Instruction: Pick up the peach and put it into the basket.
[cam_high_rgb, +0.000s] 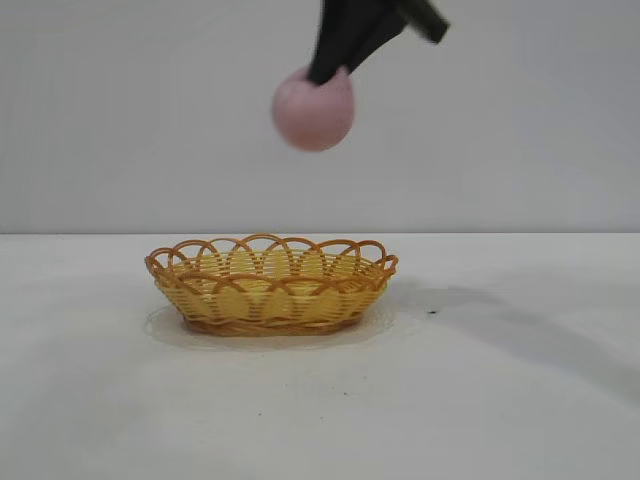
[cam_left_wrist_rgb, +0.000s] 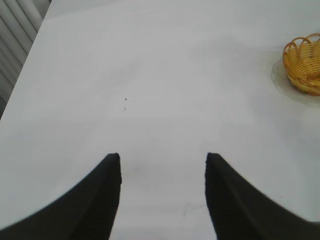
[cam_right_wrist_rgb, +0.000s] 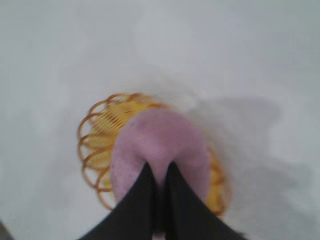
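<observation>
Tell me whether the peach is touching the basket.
Apart. The exterior view shows the peach held by the right claw high above the basket, with bare wall between.

Right tool (cam_high_rgb: 325, 72) high, pinched shut; left tool (cam_left_wrist_rgb: 162, 165) spread, low.

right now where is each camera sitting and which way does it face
Exterior view: low, level with the table, facing the basket; the right gripper holds the peach above it.
Left wrist view: on the left arm, looking down past the open left gripper at bare table; basket at the picture's edge.
Right wrist view: on the right arm, looking down over the held peach onto the basket.
All three views share the basket.
</observation>
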